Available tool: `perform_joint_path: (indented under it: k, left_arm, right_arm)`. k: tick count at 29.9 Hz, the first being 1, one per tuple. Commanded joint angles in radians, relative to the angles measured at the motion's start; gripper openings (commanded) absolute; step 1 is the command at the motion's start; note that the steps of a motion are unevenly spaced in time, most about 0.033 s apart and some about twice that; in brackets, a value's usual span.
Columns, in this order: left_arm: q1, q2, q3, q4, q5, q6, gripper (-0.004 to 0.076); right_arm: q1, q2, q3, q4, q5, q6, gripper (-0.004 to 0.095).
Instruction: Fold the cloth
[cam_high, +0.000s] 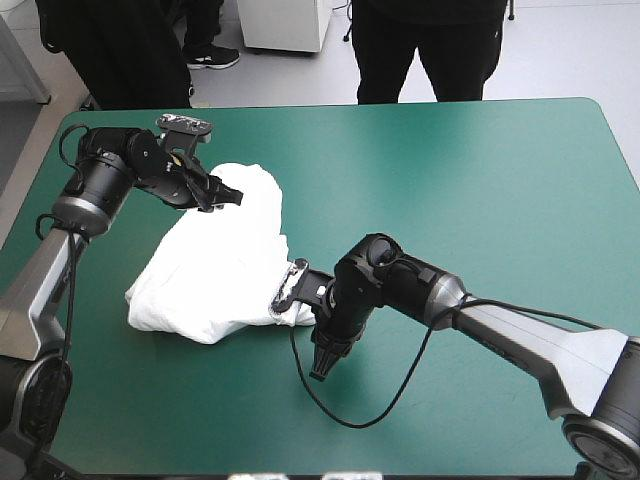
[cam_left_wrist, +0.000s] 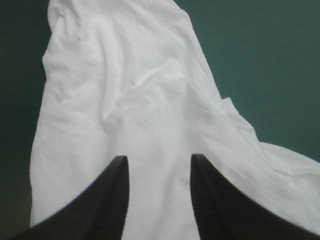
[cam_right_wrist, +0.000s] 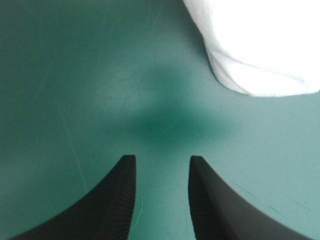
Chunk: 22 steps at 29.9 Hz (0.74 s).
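The white T-shirt (cam_high: 225, 265) lies as a crumpled, partly folded bundle on the teal-green cover, left of the table's middle. My left gripper (cam_high: 228, 195) hovers over the bundle's far end, open, with the white cloth (cam_left_wrist: 140, 110) spread under and ahead of its fingers (cam_left_wrist: 112, 200). My right gripper (cam_high: 322, 368) points down at the bare cover just past the bundle's near right corner, open and holding nothing. In the right wrist view a rounded edge of the T-shirt (cam_right_wrist: 260, 50) shows ahead of and to one side of the right gripper (cam_right_wrist: 161, 162).
Bare teal-green cover (cam_high: 480, 190) stretches over the right half of the table. A wide stretch of cover lies between the bundle and the table's left edge (cam_high: 20, 225).
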Motion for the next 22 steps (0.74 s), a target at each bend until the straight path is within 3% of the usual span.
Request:
perform_joint_path:
  k: [1,18,22]
  left_arm:
    - [0.000,-0.043,-0.034,-0.016,-0.036,-0.003,0.0290]
    - [0.000,-0.043,-0.034,-0.016,-0.030,-0.003,0.0290]
    - [0.000,-0.043,-0.034,-0.016,-0.021,-0.003,0.0290]
  right_arm:
    - [-0.003,-0.051,-0.027,0.009,-0.021,0.002,0.0343]
    - [-0.003,-0.051,-0.027,0.039,-0.023,0.041,0.0343]
    - [-0.074,-0.051,-0.033,0.041,-0.023,0.041,0.0343]
